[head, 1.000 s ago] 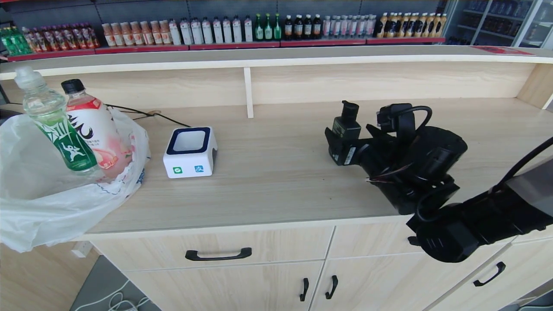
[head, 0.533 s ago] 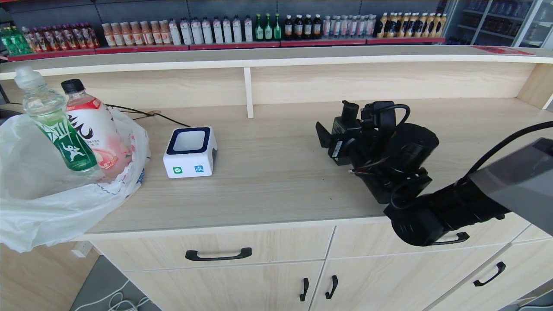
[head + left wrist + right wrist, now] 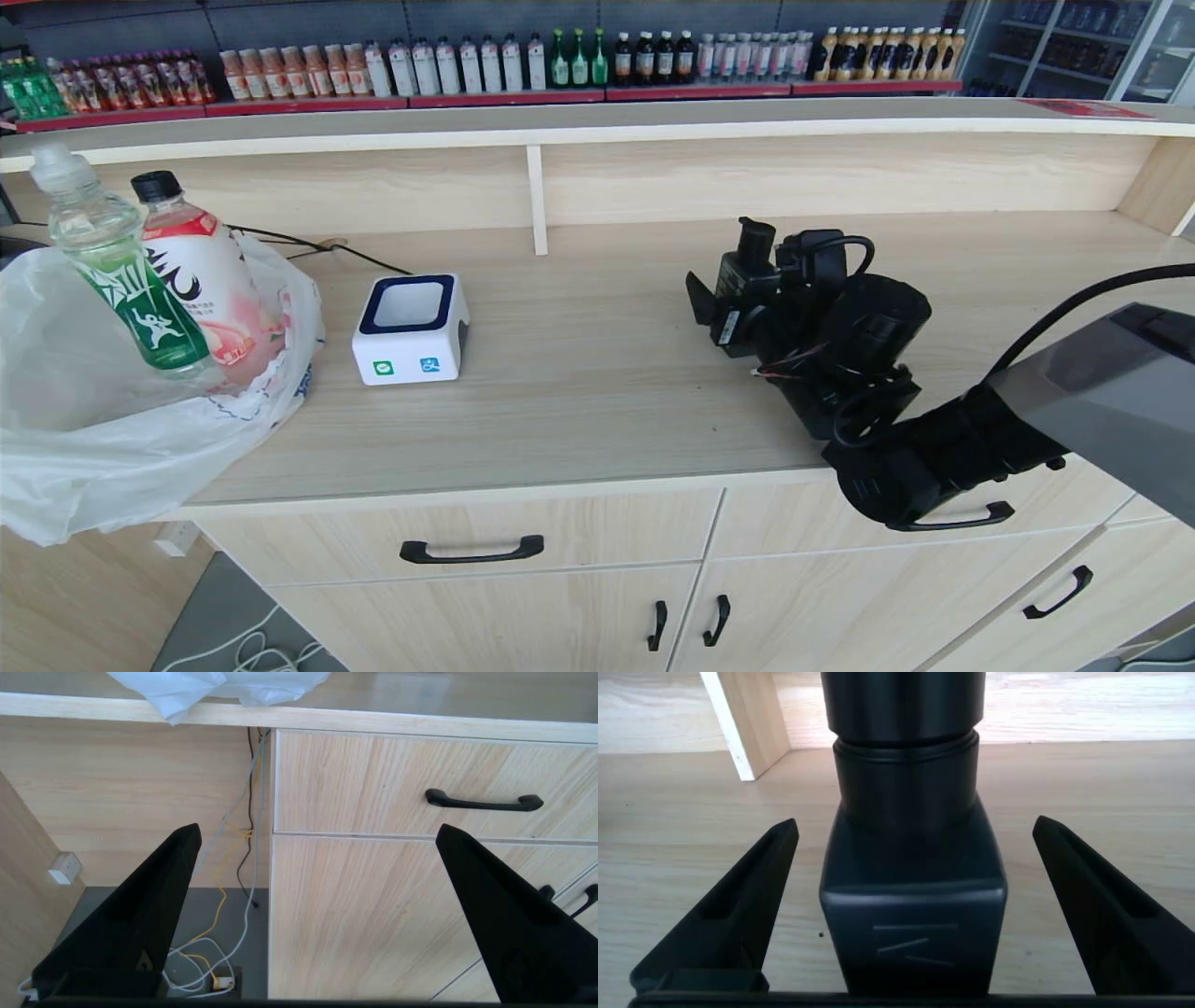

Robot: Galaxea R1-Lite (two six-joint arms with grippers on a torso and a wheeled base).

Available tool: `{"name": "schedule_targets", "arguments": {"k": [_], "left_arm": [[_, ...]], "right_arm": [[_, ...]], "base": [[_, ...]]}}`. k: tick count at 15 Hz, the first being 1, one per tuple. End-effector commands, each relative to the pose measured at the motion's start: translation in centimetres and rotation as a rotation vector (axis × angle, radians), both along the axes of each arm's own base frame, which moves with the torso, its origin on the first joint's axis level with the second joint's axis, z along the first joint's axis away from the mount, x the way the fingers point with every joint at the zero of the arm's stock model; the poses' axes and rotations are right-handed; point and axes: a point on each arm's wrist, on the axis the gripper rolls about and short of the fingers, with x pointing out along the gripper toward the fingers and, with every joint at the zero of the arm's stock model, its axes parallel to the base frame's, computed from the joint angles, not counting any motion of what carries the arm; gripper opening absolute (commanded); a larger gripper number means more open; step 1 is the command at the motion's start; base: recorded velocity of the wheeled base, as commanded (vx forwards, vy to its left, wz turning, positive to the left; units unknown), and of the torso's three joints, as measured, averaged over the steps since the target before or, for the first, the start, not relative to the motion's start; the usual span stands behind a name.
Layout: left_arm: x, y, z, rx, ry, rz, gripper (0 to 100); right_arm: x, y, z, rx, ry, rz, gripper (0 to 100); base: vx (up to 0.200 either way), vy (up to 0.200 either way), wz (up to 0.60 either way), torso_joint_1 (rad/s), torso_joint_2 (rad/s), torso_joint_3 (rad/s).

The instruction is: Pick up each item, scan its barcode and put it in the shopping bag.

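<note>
Light wood table (image 3: pixel 597 392), raised back ledge (image 3: pixel 747 117) above it, thin upright divider (image 3: pixel 536 201) between the two; black cable (image 3: pixel 308 245) runs across the table's far left. Below the top: drawer with a black bar handle (image 3: pixel 471 551), cabinet doors with two vertical handles (image 3: pixel 657 625) side by side. Behind: store shelf of drink bottles (image 3: pixel 560 61); glass-door cooler (image 3: pixel 1074 47) far right. Left wrist view: loose cables on grey floor (image 3: pixel 210 961); white socket (image 3: pixel 64 868) on the side panel.
</note>
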Motion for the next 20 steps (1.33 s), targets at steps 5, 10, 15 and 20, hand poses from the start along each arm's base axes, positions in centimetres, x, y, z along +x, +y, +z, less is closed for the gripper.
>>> {"name": "schedule_targets", "arguments": {"k": [5, 10, 15, 20], "left_arm": [[0.0, 0.0, 0.0, 0.0, 0.0, 0.001, 100], [0.0, 0.0, 0.0, 0.0, 0.0, 0.001, 100], [0.0, 0.0, 0.0, 0.0, 0.0, 0.001, 100], [0.0, 0.0, 0.0, 0.0, 0.0, 0.001, 100]], "right_arm": [[0.0, 0.0, -0.3, -0.001, 0.004, 0.0, 0], [-0.1, 0.0, 0.3, 0.008, -0.013, 0.017, 0], [-1.1, -0.5, 2.7, 0.014, -0.035, 0.021, 0], [-3.8, -1.2, 6.9, 0.024, -0.103, 0.026, 0]], "base": [[0.0, 0.0, 0.0, 0.0, 0.0, 0.0], [0.0, 0.0, 0.0, 0.0, 0.0, 0.0], [0.0, 0.0, 0.0, 0.0, 0.0, 0.0], [0.0, 0.0, 0.0, 0.0, 0.0, 0.0]]}}
